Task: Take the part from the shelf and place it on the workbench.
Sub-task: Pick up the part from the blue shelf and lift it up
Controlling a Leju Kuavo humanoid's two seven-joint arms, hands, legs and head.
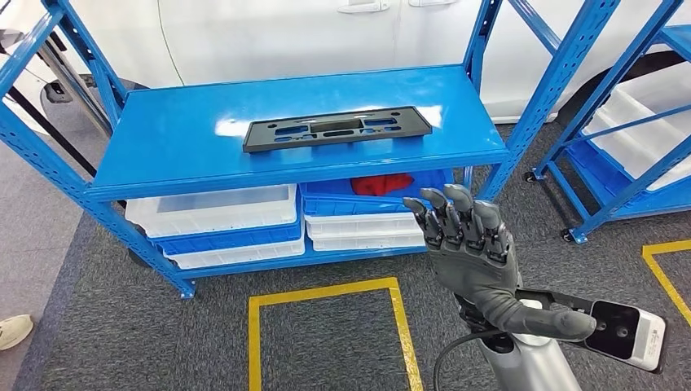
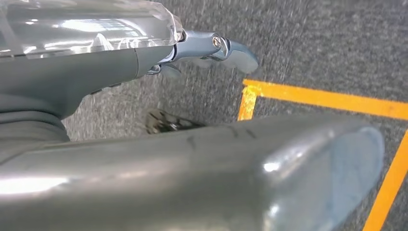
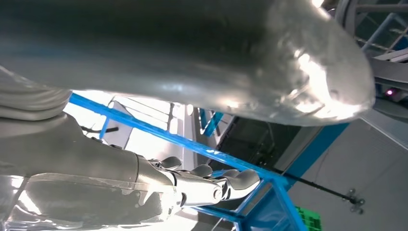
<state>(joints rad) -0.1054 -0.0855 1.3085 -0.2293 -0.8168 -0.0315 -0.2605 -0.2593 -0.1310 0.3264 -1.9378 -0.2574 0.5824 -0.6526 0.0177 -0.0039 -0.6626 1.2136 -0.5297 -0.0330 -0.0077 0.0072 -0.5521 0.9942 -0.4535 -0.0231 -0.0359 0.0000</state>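
Closest in, the robot's dark grey right hand point(image 1: 473, 244) is raised on its silver arm in front of the shelf, palm toward me, its fingers point(image 1: 456, 213) upright, a little apart and holding nothing. The left hand point(image 2: 144, 53) hangs low over the speckled grey carpet point(image 2: 312, 43), beside a corner of yellow floor tape point(image 2: 250, 96); from its wrist camera I see a thumb and one fingertip sticking out, but cannot tell how far its fingers are spread or whether they hold anything.

Past the right hand, a yellow taped rectangle point(image 1: 326, 292) marks the carpet before the blue metal shelf rack point(image 1: 301, 138). Its lower level holds white and blue plastic bins point(image 1: 220, 216), one with something red point(image 1: 381, 184) in it. On the upper blue deck lies the part, a flat black rectangular plastic plate with cut-out slots point(image 1: 336, 128) (lying flat, slightly askew, near the deck's middle), well apart from both hands. A second blue rack point(image 1: 627, 138) stands off to the right, and a white car body point(image 1: 326, 32) rises behind.
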